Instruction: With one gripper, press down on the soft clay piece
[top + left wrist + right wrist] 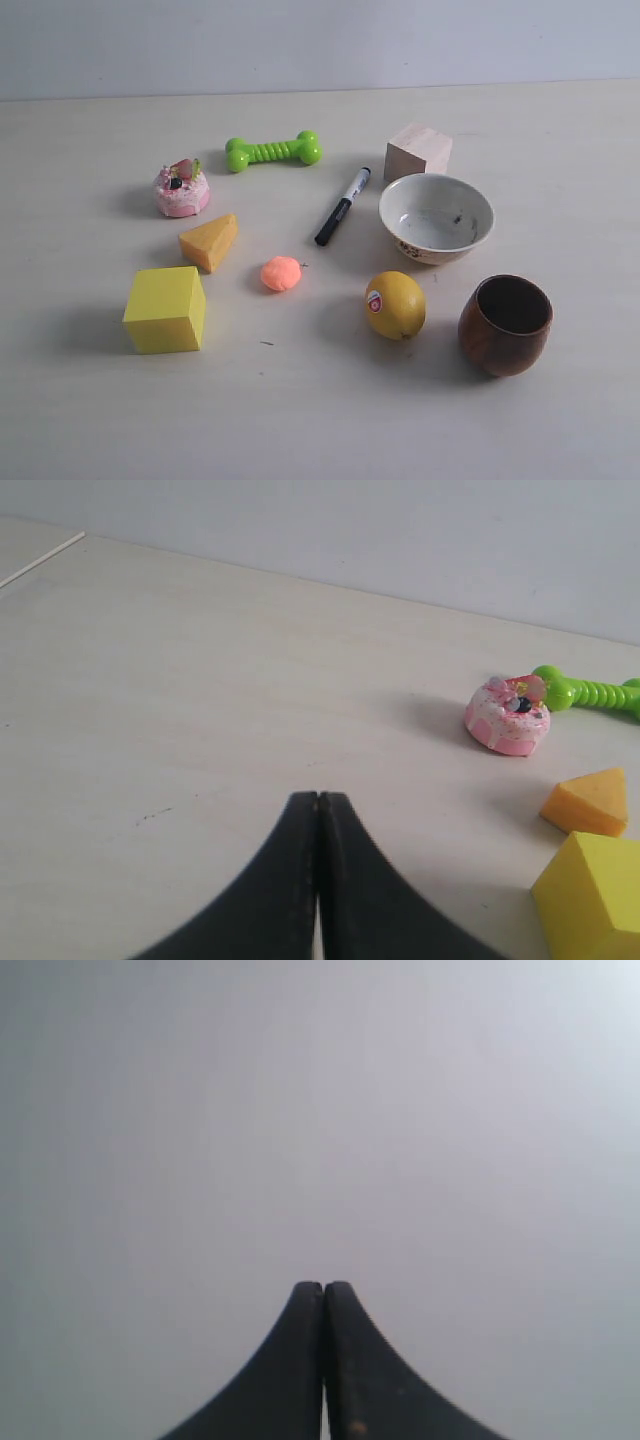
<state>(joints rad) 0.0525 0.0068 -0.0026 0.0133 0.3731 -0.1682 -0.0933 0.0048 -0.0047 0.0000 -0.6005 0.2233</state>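
The soft clay piece [281, 273] is a small salmon-orange ball lying on the pale table, between the orange-yellow wedge [210, 241] and the lemon [395, 304]. Neither arm shows in the exterior view. In the left wrist view my left gripper [317, 798] is shut with nothing in it, low over bare table, and the clay is out of that view. My right gripper [323, 1287] is shut too, facing only a plain grey surface.
Around the clay stand a yellow cube [166, 309], a pink toy cake [181, 189], a green toy bone [272, 151], a black marker [342, 206], a wooden block [418, 151], a white bowl [436, 217] and a brown wooden cup [505, 324].
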